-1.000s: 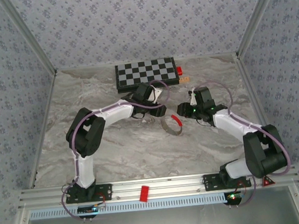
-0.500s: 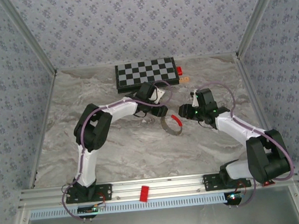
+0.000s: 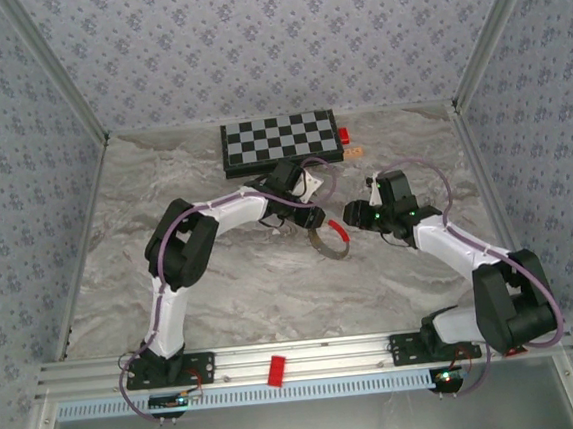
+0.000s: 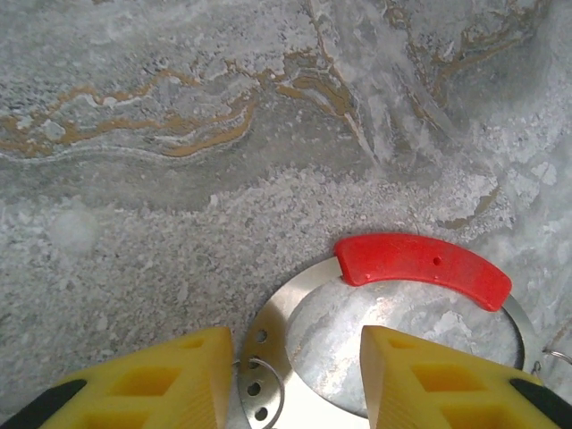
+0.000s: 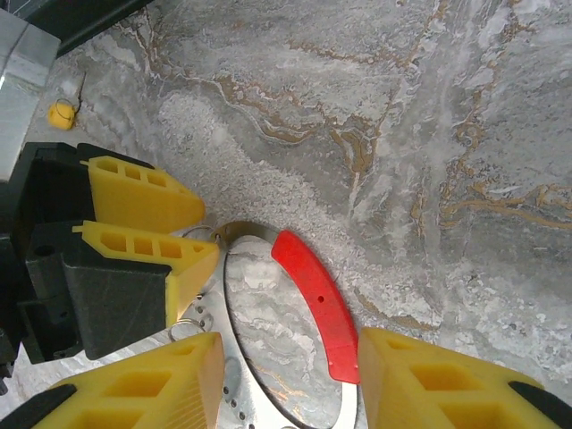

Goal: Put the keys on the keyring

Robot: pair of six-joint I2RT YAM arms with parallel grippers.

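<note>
Your left gripper [image 4: 293, 344] stands spread astride the keyring [image 4: 266, 353] rim. The right gripper [image 5: 290, 338] is spread too, beside the red section [image 5: 313, 299]. Pinch off-centre and that thin ring may skid on the smooth marble table [image 4: 179, 179]. The key [image 5: 61, 114] lies apart from it. Patterned walls [image 3: 252, 47] box you in.

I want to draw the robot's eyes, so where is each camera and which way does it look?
Top external: high above and behind the arm bases, looking down on the table; both arms, the left claw and the right claw show.
Left wrist: on the left arm's wrist, looking down past its two yellow fingers at the keyring.
Right wrist: on the right wrist, looking down past its own yellow fingers at the keyring, left claw at its rim.
Shared: all three see the keyring's red section.
</note>
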